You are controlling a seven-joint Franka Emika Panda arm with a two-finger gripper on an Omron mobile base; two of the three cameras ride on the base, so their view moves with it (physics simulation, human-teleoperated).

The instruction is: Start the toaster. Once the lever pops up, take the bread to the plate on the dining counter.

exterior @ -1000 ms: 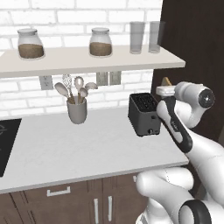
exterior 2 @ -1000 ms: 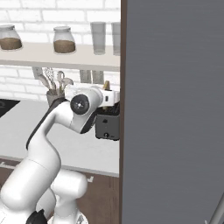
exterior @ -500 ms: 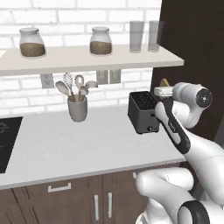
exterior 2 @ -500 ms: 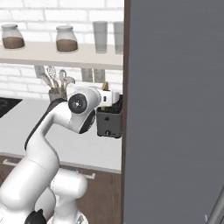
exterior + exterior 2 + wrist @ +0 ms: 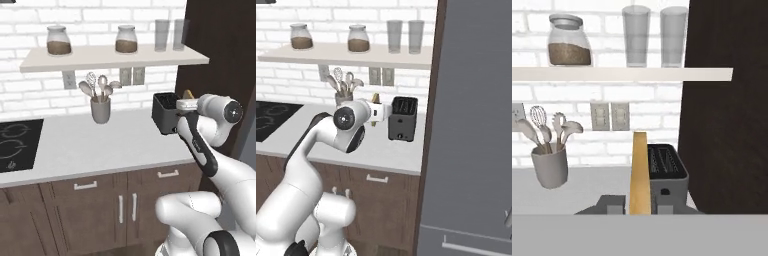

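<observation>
The black toaster [image 5: 402,119] stands on the grey worktop beside the dark tall panel, its slots empty; it also appears as toaster [image 5: 165,115] and toaster [image 5: 668,175]. Its lever [image 5: 665,191] is a small dark tab on the narrow front face. My gripper [image 5: 639,205] is shut on the bread [image 5: 640,172], seen edge-on as an upright tan strip. From the right base view the gripper [image 5: 378,112] holds the bread [image 5: 376,97] just left of the toaster, apart from it. The left base view has the gripper [image 5: 186,103] over the toaster's near side. The plate and the dining counter are out of view.
A grey utensil cup [image 5: 100,110] stands left of the toaster. The shelf [image 5: 115,56] above carries two jars and two glasses. A black hob [image 5: 15,145] lies far left. A tall grey fridge front [image 5: 476,130] rises on the right.
The whole picture has shifted, so the base has moved. The gripper with the bread now sits a little back and left of the toaster rather than right at it.
</observation>
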